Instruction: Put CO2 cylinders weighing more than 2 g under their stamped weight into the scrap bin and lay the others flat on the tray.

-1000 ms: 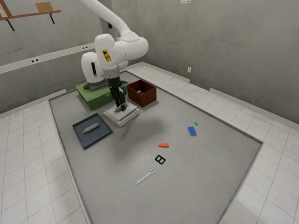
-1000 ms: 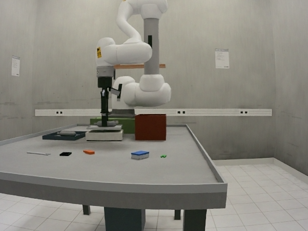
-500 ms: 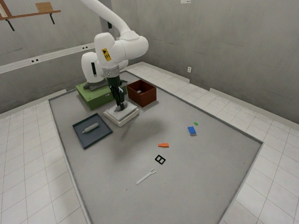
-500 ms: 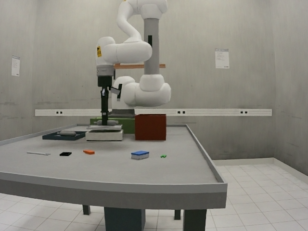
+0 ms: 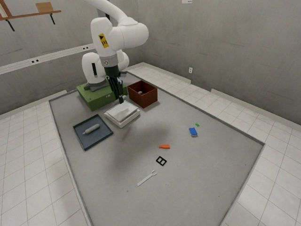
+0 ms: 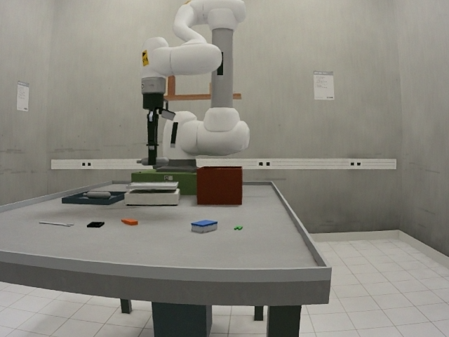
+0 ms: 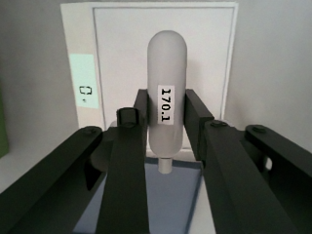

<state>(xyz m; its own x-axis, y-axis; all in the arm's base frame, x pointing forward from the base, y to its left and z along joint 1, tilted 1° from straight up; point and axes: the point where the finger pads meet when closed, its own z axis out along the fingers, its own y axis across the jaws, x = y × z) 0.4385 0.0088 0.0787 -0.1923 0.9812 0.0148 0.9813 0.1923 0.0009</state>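
Observation:
My gripper [image 7: 165, 104] [image 6: 152, 159] [image 5: 120, 99] is shut on a grey CO2 cylinder [image 7: 167, 63] [image 6: 163, 160] stamped 170.1. It holds the cylinder level, a short way above the white scale [image 5: 123, 119] [image 6: 152, 197] [image 7: 117, 44]. The scale's display [image 7: 85, 90] shows 0. A second cylinder [image 5: 91, 128] [image 6: 97, 194] lies flat in the dark blue tray [image 5: 80, 140] [image 6: 72, 199], left of the scale. The tray's edge also shows low in the wrist view [image 7: 171, 205]. Another cylinder [image 5: 140, 92] lies inside the red-brown scrap bin [image 5: 146, 99] [image 6: 219, 184], right of the scale.
The arm's green base [image 5: 97, 97] stands behind the scale. On the table lie a blue block [image 5: 193, 131], a small green piece [image 5: 197, 124], an orange wedge [image 5: 164, 146], a black frame [image 5: 161, 160] and a white fork [image 5: 146, 178]. A raised rim runs round the table.

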